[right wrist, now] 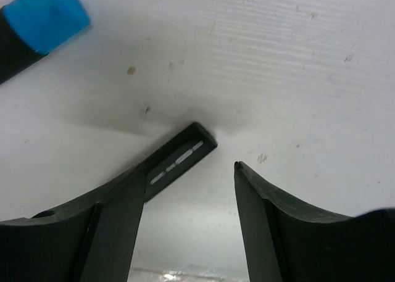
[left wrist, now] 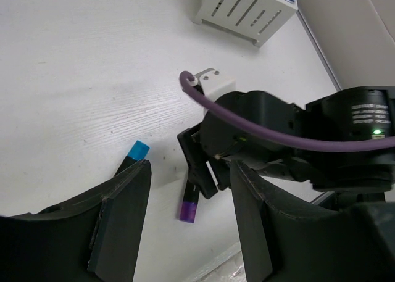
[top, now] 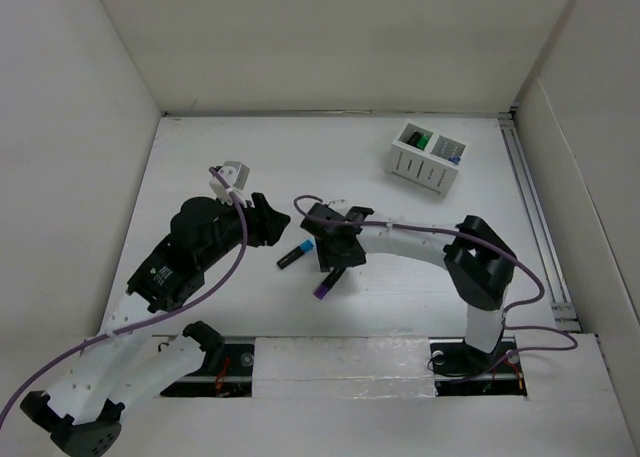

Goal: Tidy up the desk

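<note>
The white desk (top: 250,157) holds two black markers. One has a blue cap (top: 294,256) and lies between the two grippers. The other has a purple cap (top: 326,285) and lies under my right gripper (top: 333,262). In the right wrist view my right gripper (right wrist: 188,168) is open and low over the desk; the purple-capped marker's black end (right wrist: 179,160) lies against the left finger, not clamped. The blue cap (right wrist: 52,10) shows at the top left. My left gripper (top: 280,222) is open and empty, just left of the blue-capped marker (left wrist: 137,152).
A white slotted holder box (top: 430,157) stands at the back right with green and blue items inside; it also shows in the left wrist view (left wrist: 244,7). A metal rail runs along the right edge (top: 535,217). White walls enclose the desk.
</note>
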You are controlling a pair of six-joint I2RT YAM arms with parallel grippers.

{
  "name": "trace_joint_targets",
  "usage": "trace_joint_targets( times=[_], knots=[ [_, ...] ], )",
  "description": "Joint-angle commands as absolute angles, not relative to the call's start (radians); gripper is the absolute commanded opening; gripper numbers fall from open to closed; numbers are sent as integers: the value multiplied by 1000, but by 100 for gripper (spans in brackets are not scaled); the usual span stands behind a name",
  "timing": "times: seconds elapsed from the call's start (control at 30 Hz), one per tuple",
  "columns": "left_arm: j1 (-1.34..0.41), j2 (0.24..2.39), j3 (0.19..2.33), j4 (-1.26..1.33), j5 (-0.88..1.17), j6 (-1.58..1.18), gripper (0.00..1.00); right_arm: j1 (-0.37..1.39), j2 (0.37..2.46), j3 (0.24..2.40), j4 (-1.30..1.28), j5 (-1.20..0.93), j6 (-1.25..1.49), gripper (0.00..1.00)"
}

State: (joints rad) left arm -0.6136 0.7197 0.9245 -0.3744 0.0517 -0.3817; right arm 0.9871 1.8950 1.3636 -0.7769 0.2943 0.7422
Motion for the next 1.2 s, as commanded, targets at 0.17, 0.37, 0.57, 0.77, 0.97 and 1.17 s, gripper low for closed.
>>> trace_joint_targets(
  times=[0.17,0.37,0.57,0.77,0.97,1.17],
  knots=[
    [-626,701,931,-342,49,-367,50,1012,1789,1341,-793,182,795,50],
    [-635,700,925,-350,49,-368,50,1002,1764,1253,-712,59,790,42],
    [-655,704,919,-351,44,-365,50,974,1812,1241,-608,9,790,71],
    [-655,698,914,-348,57,-370,50,946,1868,1279,-555,35,767,68],
    [-655,693,920,-354,49,-371,50,937,1969,1400,-635,110,710,59],
    [-655,690,919,-354,35,-365,50,948,2032,1474,-736,208,667,50]
  ],
)
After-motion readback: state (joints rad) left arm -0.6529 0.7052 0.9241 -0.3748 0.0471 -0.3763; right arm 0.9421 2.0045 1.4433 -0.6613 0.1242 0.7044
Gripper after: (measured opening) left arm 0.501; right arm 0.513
